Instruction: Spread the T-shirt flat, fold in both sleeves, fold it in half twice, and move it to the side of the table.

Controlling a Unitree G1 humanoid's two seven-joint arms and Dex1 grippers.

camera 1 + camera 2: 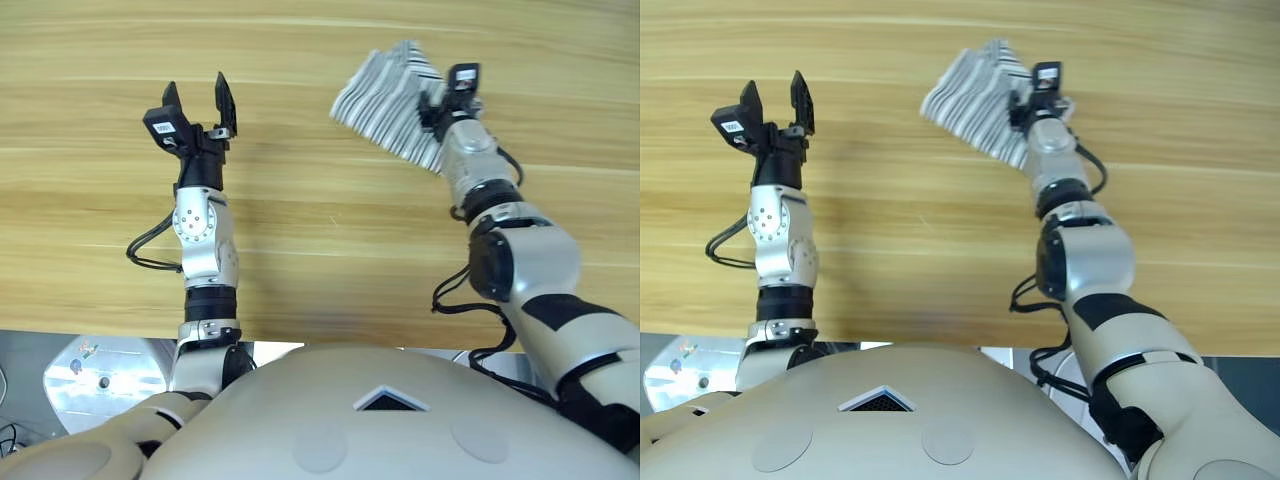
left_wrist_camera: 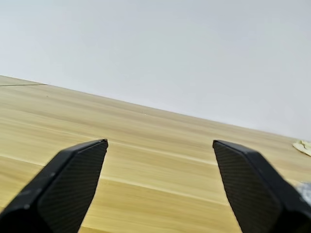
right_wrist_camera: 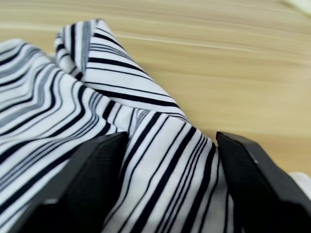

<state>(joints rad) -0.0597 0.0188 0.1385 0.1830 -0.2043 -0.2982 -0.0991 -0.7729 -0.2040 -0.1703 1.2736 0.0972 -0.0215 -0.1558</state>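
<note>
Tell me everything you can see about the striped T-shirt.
The T-shirt is soft white cloth with black and grey stripes, bunched into a creased, folded bundle rather than spread flat. It lies on the wooden table, just right of the middle, toward the far side. The right gripper is open, its fingers straddling one fold.

Your right gripper (image 3: 171, 141): two black fingers (image 3: 92, 189) in foreground of frame, standing wide apart. Striped T-shirt (image 3: 73, 107), white with black and grey lines, fills gap between them and touches both inner faces. You see cloth bunched in rumpled folds, one fold rising toward centre of frame. Light wood bench (image 3: 233, 58) runs behind cloth into background.
</note>
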